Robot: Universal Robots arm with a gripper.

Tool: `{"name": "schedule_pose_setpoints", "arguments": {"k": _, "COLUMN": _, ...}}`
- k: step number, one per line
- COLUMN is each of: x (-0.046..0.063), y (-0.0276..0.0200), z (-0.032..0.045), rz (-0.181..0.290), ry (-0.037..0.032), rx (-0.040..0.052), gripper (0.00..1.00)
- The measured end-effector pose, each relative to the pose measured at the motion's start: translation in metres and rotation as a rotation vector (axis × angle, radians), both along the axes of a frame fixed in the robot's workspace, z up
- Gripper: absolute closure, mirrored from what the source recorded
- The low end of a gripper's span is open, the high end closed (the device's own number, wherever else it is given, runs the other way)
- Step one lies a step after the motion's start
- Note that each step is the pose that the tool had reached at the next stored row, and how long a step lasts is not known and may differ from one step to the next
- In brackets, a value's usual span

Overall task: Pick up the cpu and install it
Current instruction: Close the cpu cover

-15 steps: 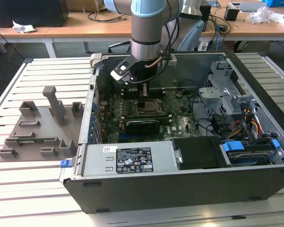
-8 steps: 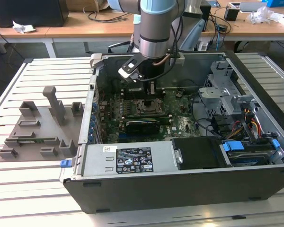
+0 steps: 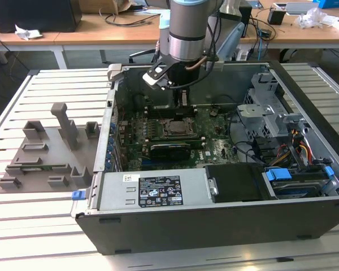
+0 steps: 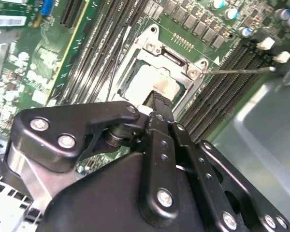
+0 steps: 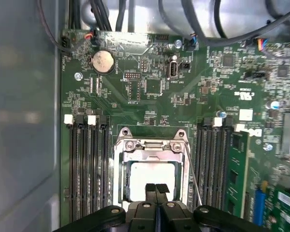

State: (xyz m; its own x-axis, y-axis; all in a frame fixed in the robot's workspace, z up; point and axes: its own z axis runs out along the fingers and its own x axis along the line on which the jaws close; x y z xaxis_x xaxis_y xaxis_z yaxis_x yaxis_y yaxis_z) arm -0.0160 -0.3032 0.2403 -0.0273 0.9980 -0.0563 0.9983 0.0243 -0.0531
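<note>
Your black gripper (image 5: 156, 186), fingers together, sits over the pale square cpu (image 5: 137, 176) inside the metal socket frame (image 5: 152, 145); a skewed push could jam it.

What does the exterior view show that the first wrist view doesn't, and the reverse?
Exterior view: the whole open computer case, the arm reaching down into it, the drive cage, and a grey moulded tray on the slatted table at the exterior view's left.
First wrist view: the round coin battery, the memory slots flanking the socket frame, and the gripper, fingers shut, over the pale cpu lying inside that frame.
Both: the green motherboard with the socket frame at its middle and the gripper above it.
</note>
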Motion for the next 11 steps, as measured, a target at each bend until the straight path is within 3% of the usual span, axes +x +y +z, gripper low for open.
{"name": "schedule_pose_setpoints", "arguments": {"k": 2, "x": 0.0, "y": 0.0, "z": 0.0128, "rz": 0.0, "ry": 0.0, "rx": -0.0001, "gripper": 0.89}}
{"name": "schedule_pose_setpoints", "arguments": {"k": 5, "x": 0.0, "y": 0.0, "z": 0.0239, "rz": 0.0, "ry": 0.0, "rx": -0.0001, "gripper": 0.89}}
{"name": "schedule_pose_setpoints", "arguments": {"k": 11, "x": 0.0, "y": 0.0, "z": 0.0263, "rz": 0.0, "ry": 0.0, "rx": 0.0, "gripper": 0.89}}
